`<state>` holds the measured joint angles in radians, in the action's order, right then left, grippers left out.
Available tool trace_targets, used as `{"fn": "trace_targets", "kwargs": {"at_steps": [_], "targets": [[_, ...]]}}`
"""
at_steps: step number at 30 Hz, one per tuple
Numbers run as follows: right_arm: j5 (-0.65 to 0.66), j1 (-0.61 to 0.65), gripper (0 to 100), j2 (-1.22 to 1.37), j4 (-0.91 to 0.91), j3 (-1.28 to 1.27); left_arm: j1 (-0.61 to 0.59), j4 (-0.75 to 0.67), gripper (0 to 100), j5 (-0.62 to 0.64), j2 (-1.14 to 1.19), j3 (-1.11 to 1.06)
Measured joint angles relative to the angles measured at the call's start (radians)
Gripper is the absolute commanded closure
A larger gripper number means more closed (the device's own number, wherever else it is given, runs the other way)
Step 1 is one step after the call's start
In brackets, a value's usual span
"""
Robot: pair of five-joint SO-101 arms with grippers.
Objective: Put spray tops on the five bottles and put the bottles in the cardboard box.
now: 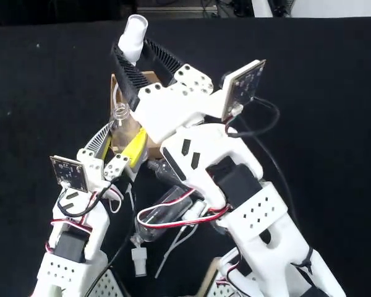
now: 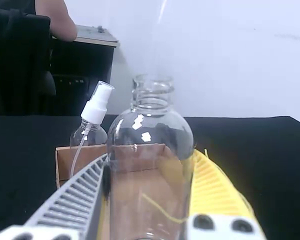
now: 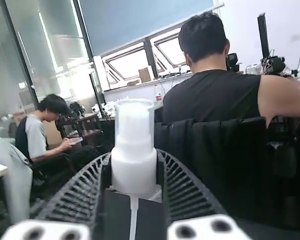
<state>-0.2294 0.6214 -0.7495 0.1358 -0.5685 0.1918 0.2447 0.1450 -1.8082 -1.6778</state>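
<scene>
At upper centre, the right gripper (image 1: 138, 54) clamps a spray top (image 1: 135, 34); just below, the left gripper (image 1: 119, 141) clamps an uncapped bottle (image 1: 120, 119). Capping step: next, guide the dip tube (image 3: 132, 220) into its neck.

The left end effector (image 1: 120, 141) was filled by an upright bottle (image 2: 150, 150). Just beyond it stood the cardboard box (image 2: 64, 162), with a capped bottle (image 2: 88, 134) standing in it. The right end effector (image 1: 136, 52), gripping a spray top (image 3: 134, 145), hung over the box. On the near side of both, a lying bottle (image 1: 164, 219) and a loose sprayer (image 1: 139, 260) cluttered the worktop (image 1: 37, 93), which stretched open to either side.
</scene>
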Motion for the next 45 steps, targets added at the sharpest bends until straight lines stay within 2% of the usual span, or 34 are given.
{"fn": "trace_targets", "kwargs": {"at_steps": [9, 12, 16, 22, 30, 33, 36, 39, 42, 45], "targets": [[0.052, 0.003, 98.4, 0.000, 0.002, -0.077, 0.000, 0.000, 88, 0.000, 0.000, 0.000], [0.052, 0.012, 91.7, 0.000, 0.058, -0.084, 0.000, 0.000, 88, 0.000, 0.000, 0.000], [0.054, 0.035, 83.8, 0.000, 0.233, -0.064, 0.003, 0.000, 88, 0.000, 0.000, 0.000], [0.055, 0.061, 87.1, 0.000, 0.486, 0.091, 0.000, 0.000, 88, 0.000, 0.000, 0.000], [0.055, 0.054, 91.9, -0.005, 0.635, 0.235, 0.000, 0.000, 88, 0.000, 0.000, 0.000], [0.055, -0.049, 93.3, -0.052, 0.713, 0.236, 0.000, 0.000, 88, 0.000, 0.000, 0.000], [0.055, -0.219, 93.1, -0.137, 0.796, 0.201, 0.000, 0.000, 88, 0.000, 0.000, 0.000], [0.055, -0.404, 93.1, -0.206, 0.810, 0.054, 0.000, 0.000, 88, 0.000, 0.000, 0.000], [0.055, -0.546, 93.1, -0.249, 0.732, -0.167, 0.000, 0.000, 88, 0.000, 0.000, 0.000], [0.055, -0.629, 93.1, -0.278, 0.555, -0.422, 0.000, 0.000, 88, 0.000, 0.000, 0.000]]}}
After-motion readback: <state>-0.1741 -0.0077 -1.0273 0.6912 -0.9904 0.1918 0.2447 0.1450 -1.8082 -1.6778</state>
